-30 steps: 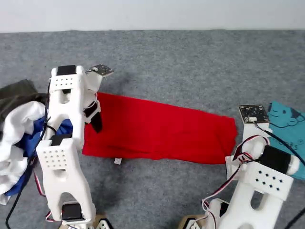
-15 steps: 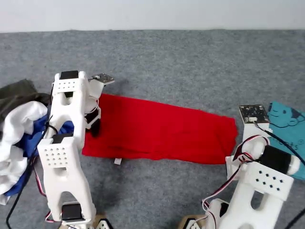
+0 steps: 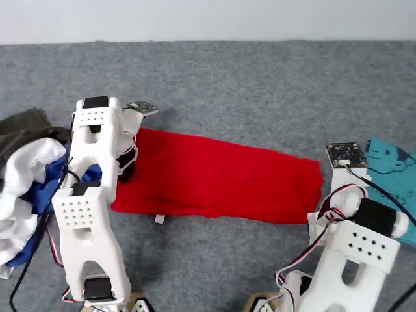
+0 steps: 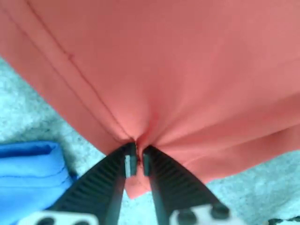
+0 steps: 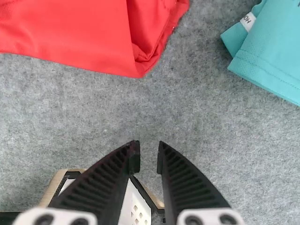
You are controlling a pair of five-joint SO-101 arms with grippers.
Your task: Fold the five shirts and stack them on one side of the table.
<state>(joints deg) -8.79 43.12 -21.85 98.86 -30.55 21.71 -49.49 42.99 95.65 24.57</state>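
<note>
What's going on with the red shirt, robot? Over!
Left gripper shut on the red shirt, at its edge. Right gripper slightly open, empty, over bare table. Nothing on the fold; teal shirt lies apart.

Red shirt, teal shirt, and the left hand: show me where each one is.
red shirt point(image 3: 221, 179): high view, middle of the spread cloth.
teal shirt point(image 5: 272, 42): right wrist view, its flat body beside the neck label.
left hand point(image 4: 137, 152): left wrist view, between its fingertips pinching the red shirt.
</note>
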